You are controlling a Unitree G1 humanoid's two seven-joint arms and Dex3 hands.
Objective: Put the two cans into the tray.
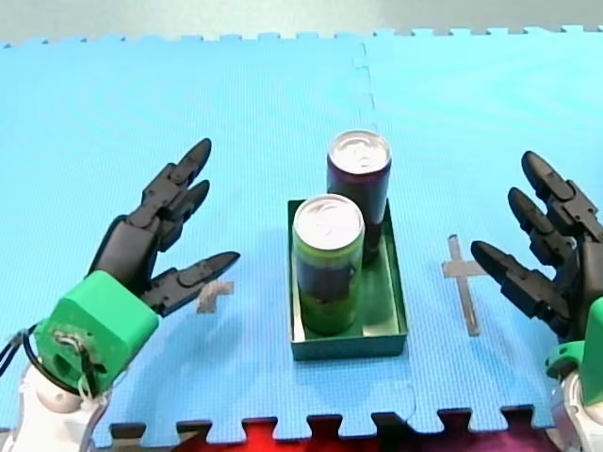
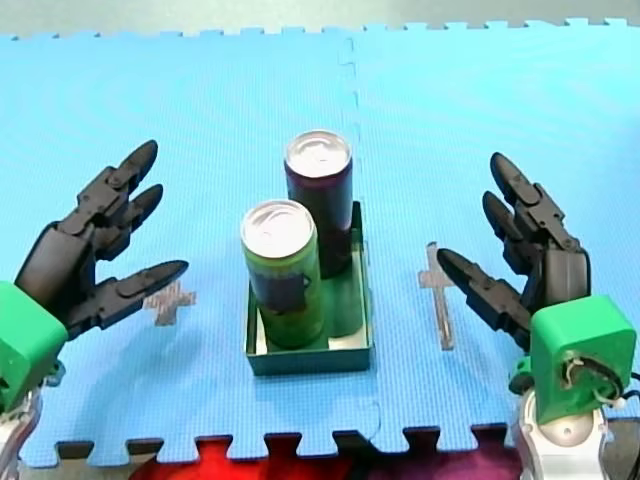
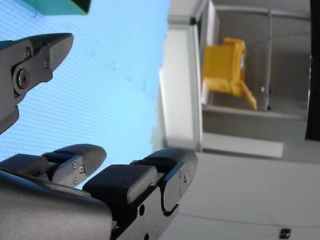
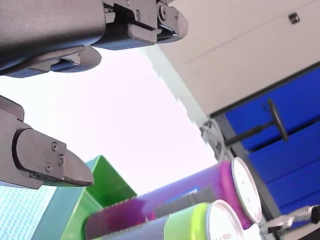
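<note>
Mat (image 1: 188,94) of blue foam covers the work surface. At its left side the left hand (image 1: 165,235) hangs above the mat, holding nothing, fingers extended and pointing toward the centre. Just beside its lowest fingertip lies a tape mark (image 1: 215,295). At centre sits the green tray (image 1: 396,311). The green can (image 1: 328,268) stands upright in its near half. The purple can (image 1: 359,188) stands upright directly behind it, at the tray's far end; the two are close, and contact between them cannot be confirmed. To the right of the tray, a second tape cross (image 1: 464,282) lies on the mat. Beyond it the right hand (image 1: 546,254) is likewise empty, fingers uncurled, well clear of the tray.

Assessment: both cans appear placed, so the task looks complete and the stage is release and retreat. Any next move calls only for drawing both hands outward without brushing the tall cans, which would tip readily.
</note>
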